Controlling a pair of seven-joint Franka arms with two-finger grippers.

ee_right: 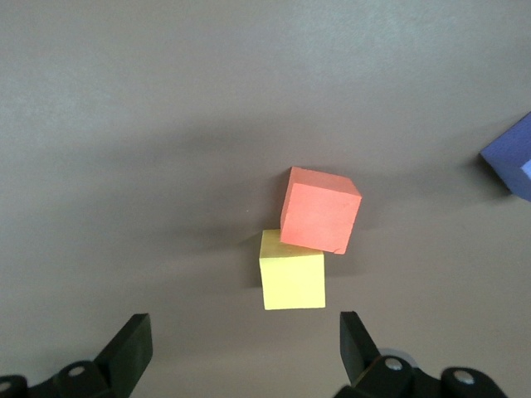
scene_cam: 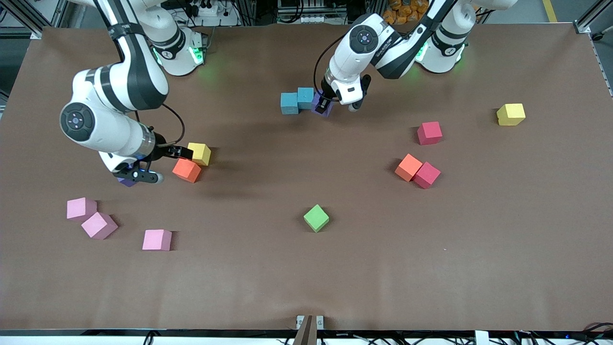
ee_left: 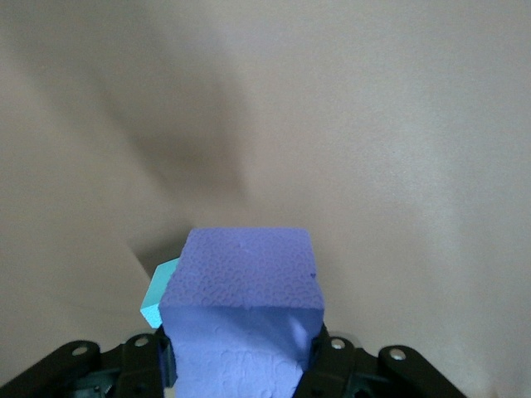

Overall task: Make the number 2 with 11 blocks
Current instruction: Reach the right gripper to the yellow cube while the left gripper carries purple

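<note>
The left gripper [scene_cam: 326, 102] reaches down from its base, clamped on a purple block [ee_left: 242, 286] beside two light blue blocks [scene_cam: 297, 100]. The right gripper [scene_cam: 184, 153] hangs with fingers spread wide, well above a yellow block [ee_right: 291, 280] touching an orange block [ee_right: 319, 208]. Another purple block [scene_cam: 127, 181] is mostly hidden under that wrist. Pink blocks [scene_cam: 98, 224], red ones and a green block [scene_cam: 316, 218] lie scattered on the brown surface [scene_cam: 306, 278].

text: none readable | labels/brands: small print on left arm [scene_cam: 383, 50] too small to make out | numbers/signs: none
</note>
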